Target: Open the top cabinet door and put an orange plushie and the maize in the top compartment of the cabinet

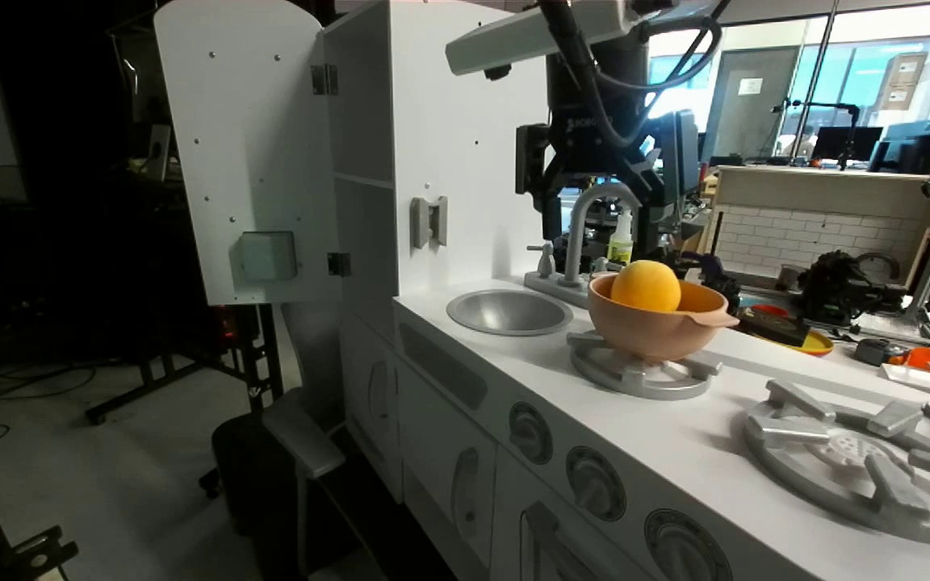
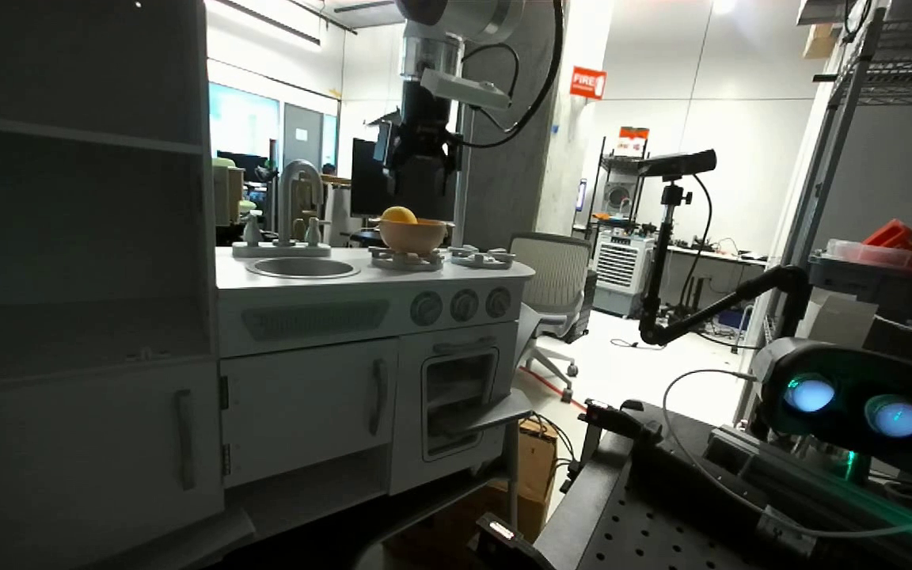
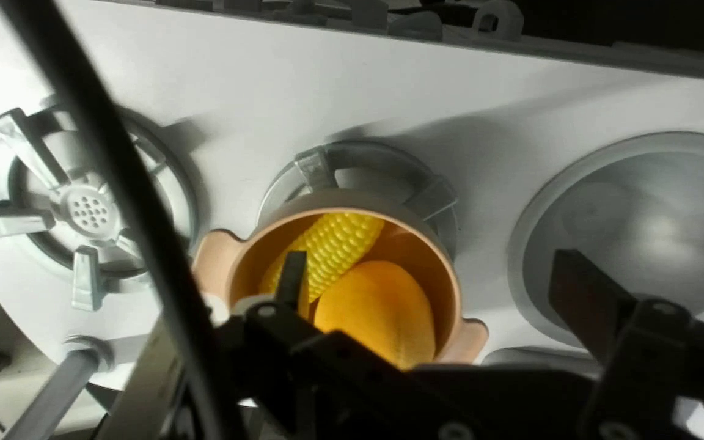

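Observation:
The top cabinet door (image 1: 251,145) stands swung open, with its grey-green square handle (image 1: 268,255) low on it. The top compartment of the cabinet (image 2: 76,63) is open above a shelf. The orange plushie (image 1: 647,285) sits in the tan bowl (image 1: 643,332) and rises above its rim; it also shows in the wrist view (image 3: 379,311). The yellow maize (image 3: 346,244) lies beside it in the bowl, hidden in both exterior views. My gripper (image 1: 601,226) is open and empty above the bowl, fingers pointing down. In the wrist view (image 3: 431,269) one finger overlaps the maize.
The bowl stands on a grey burner (image 1: 634,383). A second burner (image 1: 844,460) is at the counter's end. The sink (image 1: 509,313) and tall faucet (image 1: 576,230) lie between bowl and cabinet. The cabinet side wall (image 1: 469,121) rises beside the sink and carries a small grey holder (image 1: 430,222).

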{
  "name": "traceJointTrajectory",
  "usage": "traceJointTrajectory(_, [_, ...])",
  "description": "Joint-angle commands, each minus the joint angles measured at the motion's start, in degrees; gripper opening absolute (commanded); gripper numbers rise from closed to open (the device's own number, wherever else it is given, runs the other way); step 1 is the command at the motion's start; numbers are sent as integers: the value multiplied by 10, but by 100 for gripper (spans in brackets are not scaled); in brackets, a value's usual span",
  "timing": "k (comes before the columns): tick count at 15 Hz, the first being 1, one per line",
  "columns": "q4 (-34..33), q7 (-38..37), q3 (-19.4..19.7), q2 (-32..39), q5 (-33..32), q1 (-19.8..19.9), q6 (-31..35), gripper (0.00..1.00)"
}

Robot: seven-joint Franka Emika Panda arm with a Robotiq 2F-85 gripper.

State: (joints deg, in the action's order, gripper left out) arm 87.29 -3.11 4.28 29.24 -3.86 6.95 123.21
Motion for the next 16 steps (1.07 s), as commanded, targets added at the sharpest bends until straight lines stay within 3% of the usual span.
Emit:
traceJointTrajectory(1, [-22, -27, 12, 20, 22, 8, 13, 100])
traceJointTrajectory(9, [-73, -82, 23, 57, 38, 14, 8, 100])
traceJointTrajectory(16, [-146, -91, 19, 132, 61, 27, 14, 100])
